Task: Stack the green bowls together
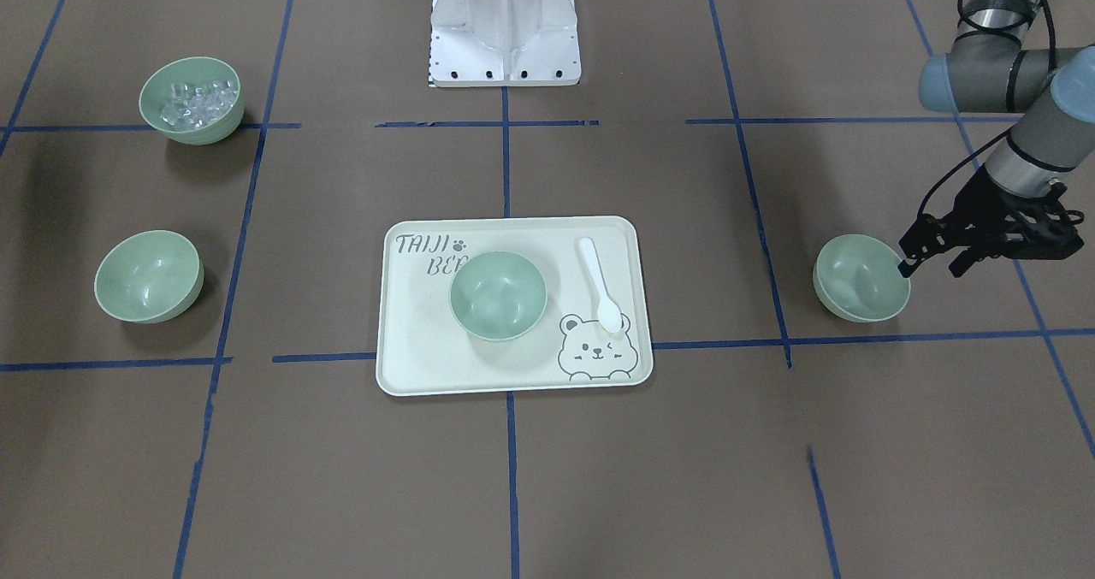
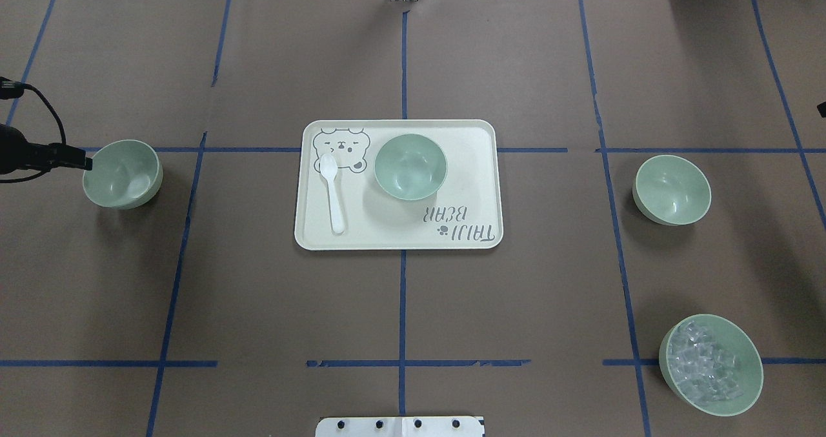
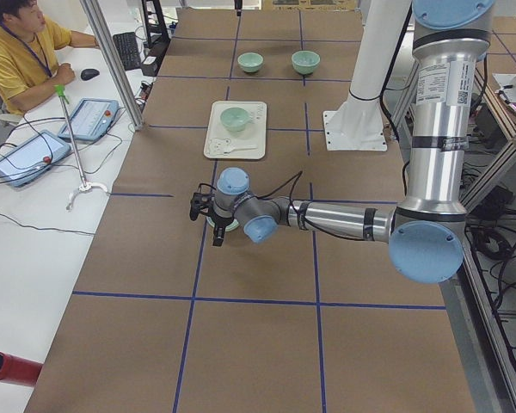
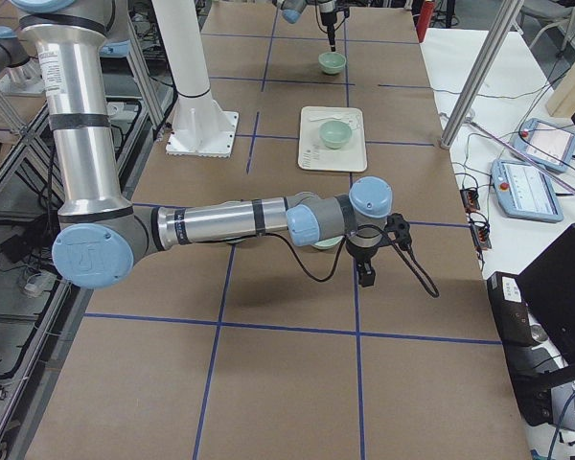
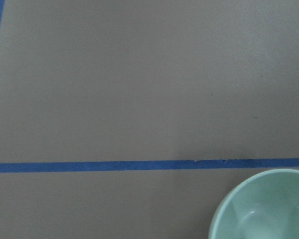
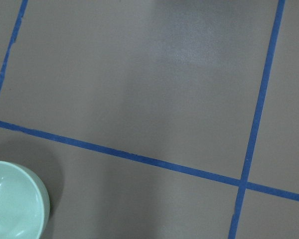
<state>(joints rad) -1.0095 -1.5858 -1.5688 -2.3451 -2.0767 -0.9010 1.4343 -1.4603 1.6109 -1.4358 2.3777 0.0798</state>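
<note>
Your reference, tray as landmark, overhead view.
- Tray (image 2: 387, 230): cream plastic, matt, smooth, grey print.
- Bowl on tray (image 2: 410, 166), bowl left of tray (image 2: 122, 173), bowl right of tray (image 2: 672, 189): sage-green plastic, smooth, soft sheen inside.
- Spoon (image 2: 333, 192) on tray: white plastic, glossy.
- Bowl of cubes (image 2: 745, 350), right of tray, nearer robot: same green plastic. Cubes (image 2: 700, 363) clear, glassy.
- Table cover (image 2: 516, 308) under tray: brown paper, matt.
- Lines (image 2: 402, 308): blue tape.
- You see left arm tube (image 3: 335, 219) in brushed metal, joint caps (image 3: 426, 251) in grey-blue plastic.
</note>
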